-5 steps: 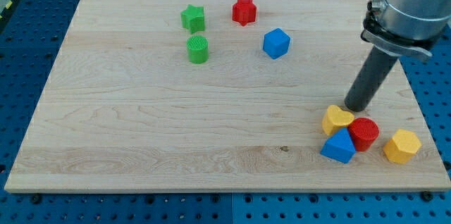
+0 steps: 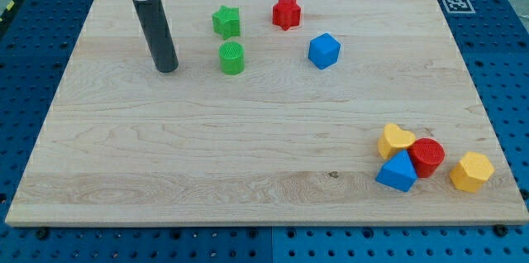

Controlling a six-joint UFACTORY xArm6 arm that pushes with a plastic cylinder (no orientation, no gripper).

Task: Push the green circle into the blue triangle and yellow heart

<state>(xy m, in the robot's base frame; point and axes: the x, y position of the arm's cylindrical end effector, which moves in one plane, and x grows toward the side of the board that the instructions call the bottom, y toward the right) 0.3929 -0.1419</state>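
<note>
The green circle (image 2: 233, 57) stands on the wooden board (image 2: 248, 147) in the upper left part of the view. My tip (image 2: 166, 69) rests on the board to the circle's left, with a gap between them. The blue triangle (image 2: 398, 172) and the yellow heart (image 2: 395, 140) sit together at the view's lower right, touching a red circle (image 2: 426, 156).
A green star (image 2: 226, 21) lies just above the green circle. A red star (image 2: 286, 13) and a blue cube (image 2: 324, 50) lie to its right. A yellow hexagon (image 2: 471, 171) sits at the far lower right near the board's edge.
My tip has moved from beside the yellow heart at the lower right across the board to the left of the green circle. No block has moved.
</note>
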